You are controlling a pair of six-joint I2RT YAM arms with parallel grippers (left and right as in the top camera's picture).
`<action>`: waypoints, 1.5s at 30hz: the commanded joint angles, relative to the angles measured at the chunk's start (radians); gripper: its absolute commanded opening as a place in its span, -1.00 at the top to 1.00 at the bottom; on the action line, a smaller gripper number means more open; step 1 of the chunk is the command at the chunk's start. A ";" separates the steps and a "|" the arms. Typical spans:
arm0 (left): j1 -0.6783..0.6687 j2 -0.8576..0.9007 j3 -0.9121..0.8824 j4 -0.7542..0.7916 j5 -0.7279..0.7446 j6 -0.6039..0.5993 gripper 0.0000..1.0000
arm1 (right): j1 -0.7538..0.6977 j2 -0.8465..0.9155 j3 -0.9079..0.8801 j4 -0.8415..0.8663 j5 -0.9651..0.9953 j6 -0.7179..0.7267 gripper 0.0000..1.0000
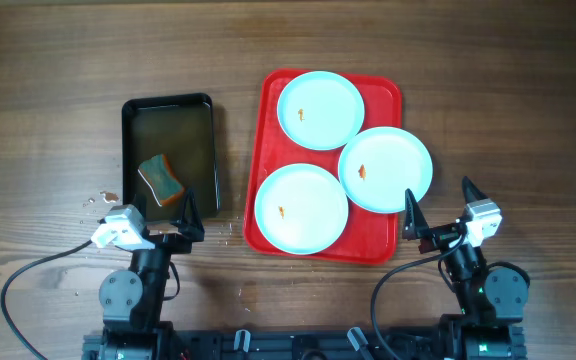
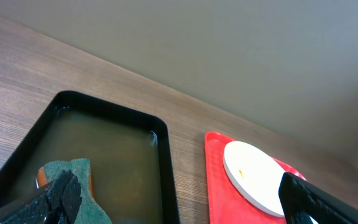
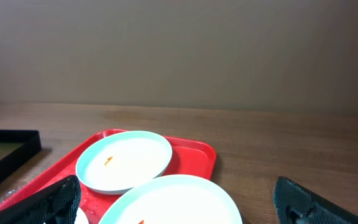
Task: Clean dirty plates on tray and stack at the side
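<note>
Three pale blue plates lie on the red tray (image 1: 268,130): one at the back (image 1: 320,110), one at the right (image 1: 385,169) overlapping the tray's edge, and one at the front (image 1: 302,208). Each has a small orange smear. My left gripper (image 1: 158,215) is open and empty, at the front edge of the black tray. My right gripper (image 1: 439,205) is open and empty, just to the right of the red tray. The right wrist view shows the near plate (image 3: 173,199) and the back plate (image 3: 126,160). The left wrist view shows one plate (image 2: 253,177).
A black tray (image 1: 128,150) holding murky water and a green-and-orange sponge (image 1: 161,180) stands left of the red tray. Water droplets lie on the wood near its front left corner (image 1: 93,200). Bare wood tabletop (image 1: 508,120) lies right of the red tray.
</note>
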 commanded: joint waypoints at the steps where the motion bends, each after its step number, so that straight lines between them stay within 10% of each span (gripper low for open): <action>1: 0.006 0.005 -0.006 -0.001 0.001 0.023 -1.00 | -0.003 -0.002 -0.002 0.002 0.010 0.014 -1.00; 15: 0.003 0.005 -0.006 0.016 0.132 -0.060 -1.00 | -0.003 -0.002 -0.002 0.003 -0.013 0.051 -0.99; 22: 0.003 0.005 -0.006 0.055 0.351 -0.064 -1.00 | -0.003 -0.002 -0.002 0.011 -0.057 0.552 -1.00; 31: 0.003 0.025 0.162 0.134 0.447 -0.086 -1.00 | -0.003 -0.001 0.182 0.030 -0.390 0.457 -0.99; 45: 0.003 0.484 0.750 -0.493 0.294 -0.082 -1.00 | -0.003 0.447 0.797 -0.851 -0.263 0.228 -1.00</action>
